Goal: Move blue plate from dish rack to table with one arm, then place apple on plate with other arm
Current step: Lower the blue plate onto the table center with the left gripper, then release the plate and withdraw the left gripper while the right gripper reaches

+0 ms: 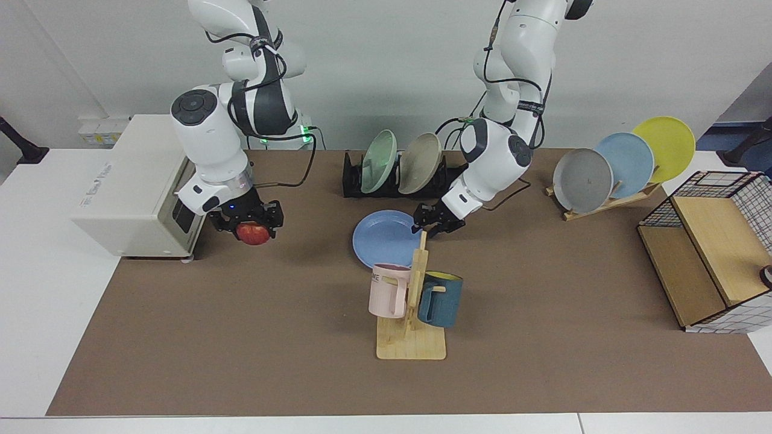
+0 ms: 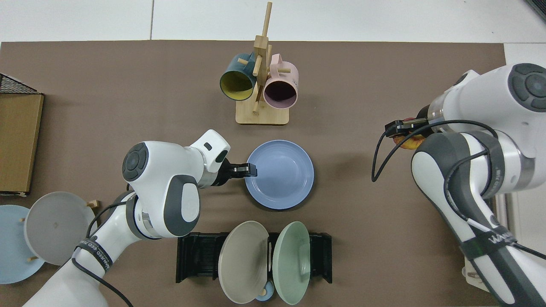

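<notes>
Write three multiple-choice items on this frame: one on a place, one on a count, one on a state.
1. Where is the blue plate?
A. in the dish rack
B. on the mat between the dish rack and the mug tree
C. on the toaster oven

2. How many plates stand in the dish rack?
A. two
B. four
C. none

3. What does the right gripper hold?
A. a mug
B. nothing
C. the apple

Key: 1 B, it lies there, the left gripper on its rim; 2 A, one beige, one green; 3 C, its fingers clamp the apple above the mat.
</notes>
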Robot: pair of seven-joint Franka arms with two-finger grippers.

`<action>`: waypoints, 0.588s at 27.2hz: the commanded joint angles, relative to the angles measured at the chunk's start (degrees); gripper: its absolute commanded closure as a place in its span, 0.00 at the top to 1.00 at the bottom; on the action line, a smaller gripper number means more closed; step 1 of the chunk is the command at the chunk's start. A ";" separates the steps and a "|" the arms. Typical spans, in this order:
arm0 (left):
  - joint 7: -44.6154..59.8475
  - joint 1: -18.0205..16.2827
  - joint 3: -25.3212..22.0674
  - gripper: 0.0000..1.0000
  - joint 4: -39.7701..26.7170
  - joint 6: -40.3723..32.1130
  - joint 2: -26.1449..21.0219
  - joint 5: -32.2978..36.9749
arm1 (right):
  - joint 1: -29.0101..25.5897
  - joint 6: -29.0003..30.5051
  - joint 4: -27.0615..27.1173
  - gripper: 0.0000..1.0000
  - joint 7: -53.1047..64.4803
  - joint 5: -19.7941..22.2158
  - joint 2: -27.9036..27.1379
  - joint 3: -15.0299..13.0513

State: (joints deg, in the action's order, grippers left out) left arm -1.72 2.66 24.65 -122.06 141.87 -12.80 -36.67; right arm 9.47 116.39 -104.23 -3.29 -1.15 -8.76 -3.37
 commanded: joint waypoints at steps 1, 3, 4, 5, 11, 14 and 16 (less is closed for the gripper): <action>1.10 -0.81 -0.91 0.60 -0.81 0.07 2.69 2.22 | 1.60 -1.42 0.61 0.00 -4.44 0.45 -0.03 0.38; 1.71 -0.90 -1.62 0.67 -0.72 -1.68 4.10 2.57 | 3.27 -1.51 0.44 0.00 -5.06 0.36 0.06 0.38; 1.89 -0.90 -2.32 0.68 -0.72 -2.56 4.88 3.35 | 4.24 -1.69 0.35 0.00 -5.41 0.36 0.06 0.29; 2.41 -0.90 -3.72 0.68 -0.38 -4.05 6.11 5.19 | 5.46 -1.78 0.35 0.00 -6.72 0.36 0.06 0.38; 6.72 -0.99 -9.08 0.67 5.76 -21.43 11.04 20.38 | 11.27 -1.25 0.61 0.00 -16.47 0.18 -0.64 0.38; 6.99 -0.99 -10.76 0.68 12.09 -31.89 11.40 28.21 | 14.08 -0.81 0.79 0.00 -19.11 0.01 -1.26 0.38; 6.73 -0.99 -10.76 0.68 16.04 -38.57 11.22 31.99 | 16.45 -0.46 0.87 0.00 -21.57 0.09 -2.66 0.29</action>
State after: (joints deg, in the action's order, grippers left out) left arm 3.48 1.80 14.77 -114.56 117.26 -2.45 -13.77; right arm 21.98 115.71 -104.25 -19.57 -1.15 -9.20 -2.76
